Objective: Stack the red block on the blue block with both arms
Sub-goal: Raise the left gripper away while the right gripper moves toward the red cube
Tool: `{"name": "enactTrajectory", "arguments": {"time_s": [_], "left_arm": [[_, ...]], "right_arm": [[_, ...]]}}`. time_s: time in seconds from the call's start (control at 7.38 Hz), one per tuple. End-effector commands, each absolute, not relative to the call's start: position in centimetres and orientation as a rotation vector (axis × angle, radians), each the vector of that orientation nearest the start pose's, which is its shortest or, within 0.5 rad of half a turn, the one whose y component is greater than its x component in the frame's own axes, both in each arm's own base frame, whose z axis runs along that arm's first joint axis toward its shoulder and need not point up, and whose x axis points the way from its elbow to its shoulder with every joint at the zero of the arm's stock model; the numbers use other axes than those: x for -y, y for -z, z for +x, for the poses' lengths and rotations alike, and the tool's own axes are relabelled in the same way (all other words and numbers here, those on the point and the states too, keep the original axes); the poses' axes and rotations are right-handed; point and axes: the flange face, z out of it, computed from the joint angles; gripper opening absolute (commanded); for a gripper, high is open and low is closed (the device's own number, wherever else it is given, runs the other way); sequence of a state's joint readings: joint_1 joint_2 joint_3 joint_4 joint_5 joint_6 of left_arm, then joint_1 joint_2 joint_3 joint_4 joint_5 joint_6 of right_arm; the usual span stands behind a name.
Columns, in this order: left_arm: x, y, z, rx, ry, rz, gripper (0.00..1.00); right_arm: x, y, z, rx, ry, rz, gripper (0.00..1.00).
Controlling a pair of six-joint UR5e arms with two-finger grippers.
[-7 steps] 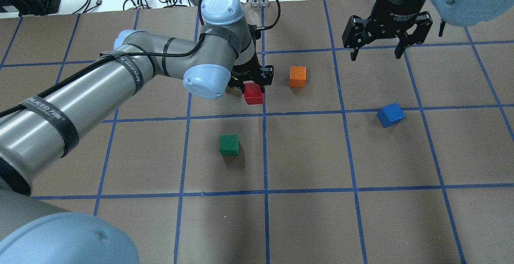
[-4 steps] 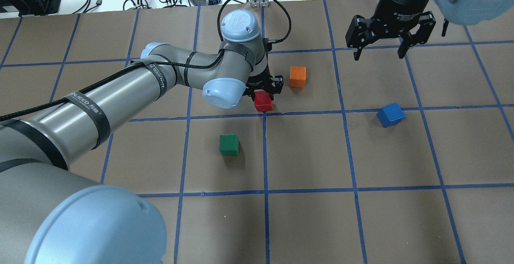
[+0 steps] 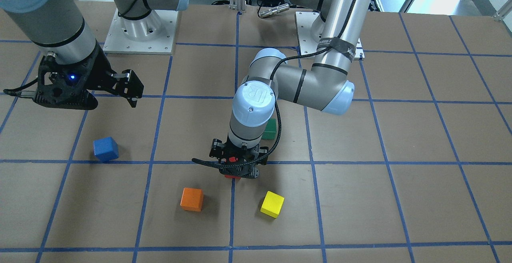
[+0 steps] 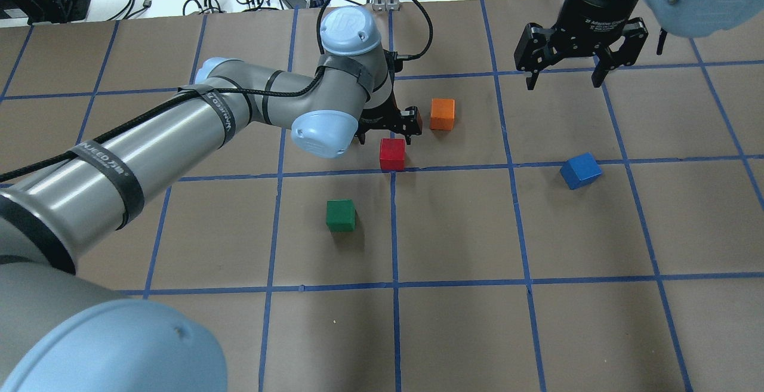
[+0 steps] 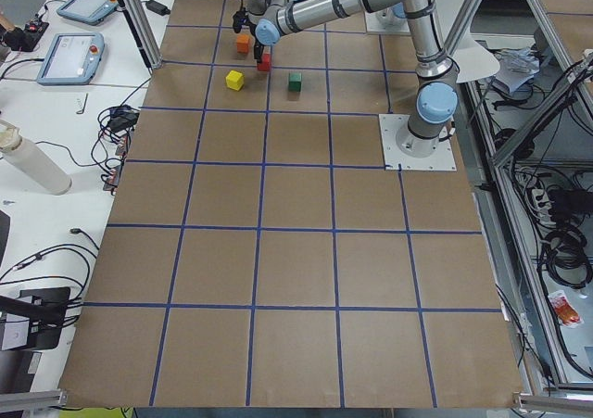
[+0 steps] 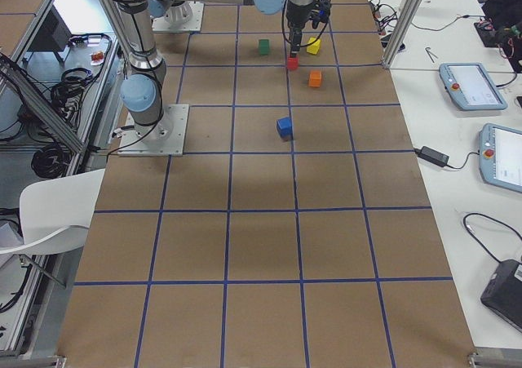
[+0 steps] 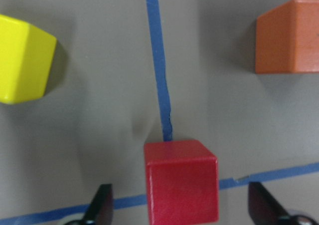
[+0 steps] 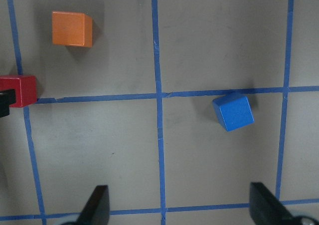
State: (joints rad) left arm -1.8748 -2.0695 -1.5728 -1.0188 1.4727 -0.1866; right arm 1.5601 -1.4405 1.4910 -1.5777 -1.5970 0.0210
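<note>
The red block point(image 4: 392, 154) sits on the brown table at a blue tape crossing. My left gripper point(image 4: 387, 135) hovers right over it with its jaws open. In the left wrist view the red block point(image 7: 181, 181) lies between the two fingertips point(image 7: 99, 207) with a gap on each side. The front-facing view shows only slivers of the red block point(image 3: 233, 177) under the left gripper point(image 3: 238, 167). The blue block point(image 4: 580, 170) lies turned at an angle, to the right. My right gripper point(image 4: 564, 76) is open and empty, high above the table beyond the blue block point(image 8: 233, 112).
An orange block point(image 4: 442, 113) lies just right of the left gripper. A green block point(image 4: 341, 214) lies nearer the robot. A yellow block point(image 3: 272, 204) lies beyond the left gripper, hidden by the arm in the overhead view. Blue tape lines grid the table point(image 4: 453, 332).
My left gripper carried the red block a little to the right, set it down at the tape crossing and opened off it. The right gripper has barely moved.
</note>
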Motion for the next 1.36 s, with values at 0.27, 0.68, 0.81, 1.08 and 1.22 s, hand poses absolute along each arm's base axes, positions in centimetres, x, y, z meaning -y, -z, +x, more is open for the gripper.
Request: {"name": "enactTrajectory", "arguments": {"time_s": [0.27, 0.68, 0.81, 1.08, 1.22], "left_arm": [[56.0, -40.7, -16.4, -3.231, 0.040, 0.227, 1.00], [50.1, -48.7, -13.3, -3.196, 0.065, 0.188, 1.00], [49.4, -49.5, -13.2, -3.146, 0.095, 0.194, 1.00], [50.3, -49.4, -12.3, -3.145, 0.096, 0.167, 1.00], [50.3, -49.3, -12.7, -3.145, 0.091, 0.179, 1.00]], "right_arm": [[54.4, -46.3, 12.6, -3.164, -0.056, 0.043, 1.00], [57.0, -43.6, 17.7, -3.134, 0.049, -0.002, 1.00], [57.2, -42.4, 20.8, -3.130, 0.070, 0.026, 1.00], [58.2, -39.2, 24.3, -3.125, 0.096, -0.048, 1.00], [58.8, -37.3, 26.4, -3.119, 0.121, -0.091, 1.00]]}}
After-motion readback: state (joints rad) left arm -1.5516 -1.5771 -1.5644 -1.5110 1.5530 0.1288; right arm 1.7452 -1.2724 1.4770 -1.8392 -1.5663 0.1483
